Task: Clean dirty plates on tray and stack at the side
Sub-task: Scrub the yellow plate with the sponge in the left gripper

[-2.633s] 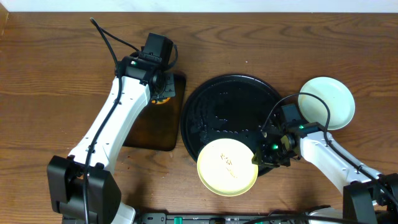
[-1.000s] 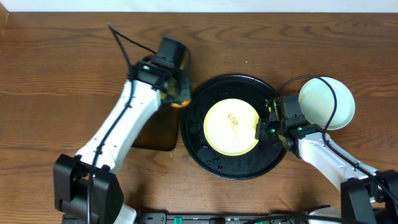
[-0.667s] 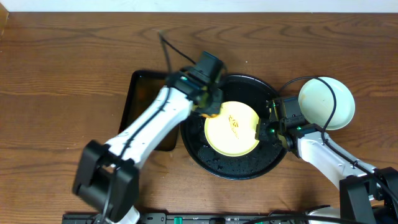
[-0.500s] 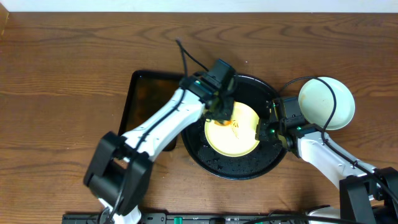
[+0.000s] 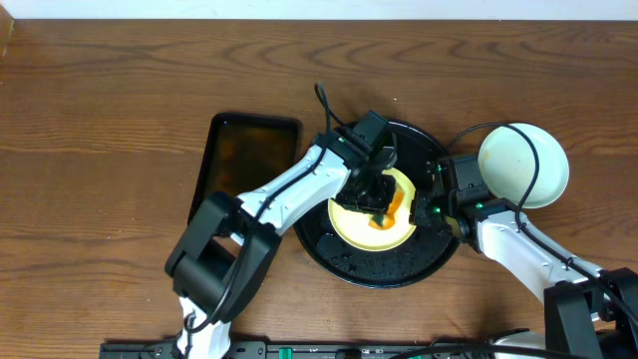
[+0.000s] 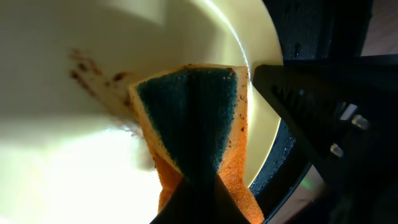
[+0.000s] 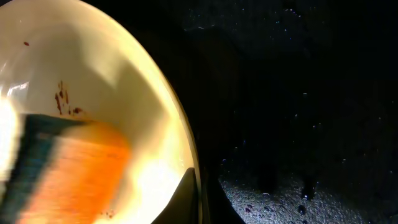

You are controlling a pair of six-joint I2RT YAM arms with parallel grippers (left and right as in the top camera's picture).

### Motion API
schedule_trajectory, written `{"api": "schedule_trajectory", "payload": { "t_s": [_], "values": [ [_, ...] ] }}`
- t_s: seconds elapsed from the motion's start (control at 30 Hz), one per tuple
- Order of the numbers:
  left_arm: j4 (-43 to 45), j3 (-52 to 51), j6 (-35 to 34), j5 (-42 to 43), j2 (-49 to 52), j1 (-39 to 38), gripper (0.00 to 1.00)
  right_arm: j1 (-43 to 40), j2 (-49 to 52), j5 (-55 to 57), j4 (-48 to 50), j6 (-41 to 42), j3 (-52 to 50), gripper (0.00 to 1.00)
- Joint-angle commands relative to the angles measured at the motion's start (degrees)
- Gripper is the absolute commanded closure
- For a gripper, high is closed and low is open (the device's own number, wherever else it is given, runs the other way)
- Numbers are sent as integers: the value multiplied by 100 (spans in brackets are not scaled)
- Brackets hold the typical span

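Note:
The pale yellow plate (image 5: 351, 221) lies in the round black tray (image 5: 431, 150). My left gripper (image 5: 379, 194) is shut on an orange sponge with a green scrub face (image 5: 386, 210) and presses it on the plate's right side. In the left wrist view the sponge (image 6: 189, 118) lies beside brown specks on the plate (image 6: 68, 130). My right gripper (image 5: 418, 211) is shut on the plate's right rim; the right wrist view shows its fingers (image 7: 199, 193) pinching the rim (image 7: 180, 134), with the sponge (image 7: 62, 168) blurred. A whitish plate (image 5: 523, 165) sits right of the tray. The light blue plate is not visible.
A dark brown rectangular tray (image 5: 242, 165) lies left of the black tray. The black tray's floor is wet with droplets (image 7: 298, 180). The right arm's cable loops over the whitish plate (image 5: 488, 135). Wooden table all round.
My right gripper slid the yellow plate from the tray's front edge to its middle. My left arm swung right from the brown tray with the sponge onto the plate.

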Motion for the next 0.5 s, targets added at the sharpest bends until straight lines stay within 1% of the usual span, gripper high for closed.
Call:
{"api": "schedule_trajectory", "payload": {
  "t_s": [0.0,0.17,0.23,0.3,0.47],
  "values": [
    [20,-50,0,391,192,-7,92,59,33,31,0,66,-4,99],
    [-26,-66,35,389,341,-35,92,59,33,31,0,66,-4,99],
    [-9,-96,35,201,404,-35,92,59,33,28,-2,66,-4,99],
    [-13,-120,31,-400,442,-33,92,59,33,28,-24,66,-4,99],
    [76,-127,-33,-2216,461,-24,93,59,33,31,-85,66,-4,99]
  ]
}}
